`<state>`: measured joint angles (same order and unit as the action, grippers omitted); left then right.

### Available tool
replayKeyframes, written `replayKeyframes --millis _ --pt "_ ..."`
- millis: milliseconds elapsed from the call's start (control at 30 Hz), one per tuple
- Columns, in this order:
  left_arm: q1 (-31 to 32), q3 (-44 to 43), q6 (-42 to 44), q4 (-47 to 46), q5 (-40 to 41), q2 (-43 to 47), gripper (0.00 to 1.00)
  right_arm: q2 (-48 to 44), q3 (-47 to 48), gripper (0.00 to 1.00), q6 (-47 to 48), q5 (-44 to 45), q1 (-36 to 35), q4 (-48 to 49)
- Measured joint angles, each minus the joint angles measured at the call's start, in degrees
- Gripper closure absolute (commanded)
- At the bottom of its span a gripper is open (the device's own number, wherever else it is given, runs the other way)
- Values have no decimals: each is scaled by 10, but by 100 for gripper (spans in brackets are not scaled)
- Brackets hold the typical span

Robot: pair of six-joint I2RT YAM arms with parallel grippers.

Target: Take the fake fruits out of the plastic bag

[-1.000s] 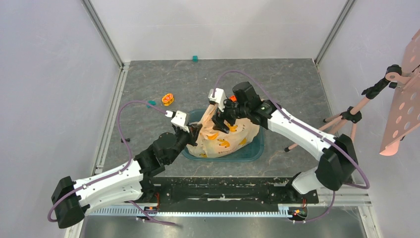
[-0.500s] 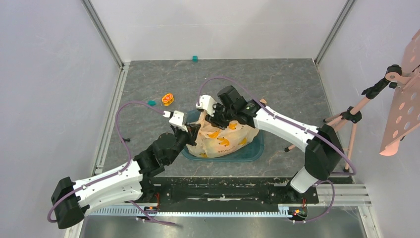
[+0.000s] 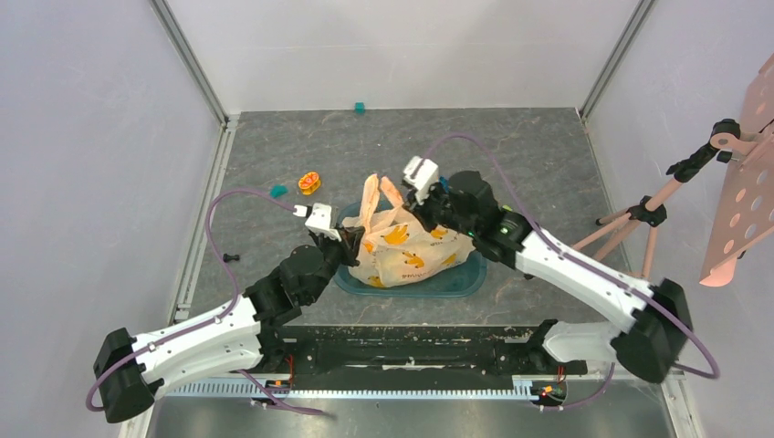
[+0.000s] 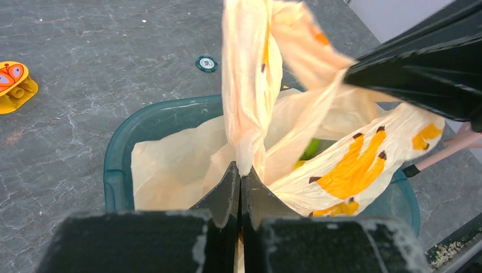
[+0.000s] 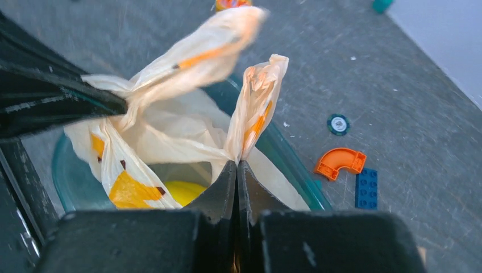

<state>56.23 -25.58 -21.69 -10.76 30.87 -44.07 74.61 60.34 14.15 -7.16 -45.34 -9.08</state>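
The plastic bag, pale peach with orange banana prints, sits in a teal tub in the middle of the top view. Its two handle loops stand upright. My left gripper is shut on the bag's near-left rim. On the opposite rim, my right gripper is shut as well. Between them the bag's mouth gapes. Inside shows a yellow fruit, and a sliver of a green fruit. Other fruits are hidden by the film.
The teal tub holds the bag. An orange-yellow ring toy and small teal blocks lie behind-left. An orange curved block, a blue brick and a round token lie beside the tub. A tripod stands at right.
My right gripper went from open to shut on the bag's rim and rose a little. The left gripper kept its hold.
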Motion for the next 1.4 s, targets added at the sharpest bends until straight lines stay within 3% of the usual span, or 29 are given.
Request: replayKeyframes --millis 300,400,467,533,667,733,933,1167,1233,1300,1400 --pt "0 -17 -29 12 5 5 98 -226 -232 100 -260 211 -2 206" --pt "2 -21 -34 11 -3 9 92 -295 -323 100 -344 259 -2 266" --pt "2 -23 -38 11 -12 10 82 -325 -374 100 -378 273 -3 301" --pt "2 -23 -39 14 -15 10 66 -332 -396 100 -391 278 -2 324" --pt "0 -24 -35 17 -22 8 24 -317 -396 100 -385 268 -1 356" --pt "0 -26 -30 15 -31 7 14 -308 -395 100 -380 254 0 365" --pt "0 -26 -18 -7 -49 5 1 -299 -395 100 -369 218 0 382" --pt "-1 -27 5 -61 -29 -36 0 -303 -395 100 -351 168 0 389" --pt "-5 -31 8 -69 -22 -59 5 -311 -395 100 -346 154 0 389" --pt "-10 -39 8 -74 -19 -85 24 -318 -395 100 -341 141 0 389" --pt "-14 -52 5 -77 -22 -112 73 -329 -395 98 -336 122 0 389"
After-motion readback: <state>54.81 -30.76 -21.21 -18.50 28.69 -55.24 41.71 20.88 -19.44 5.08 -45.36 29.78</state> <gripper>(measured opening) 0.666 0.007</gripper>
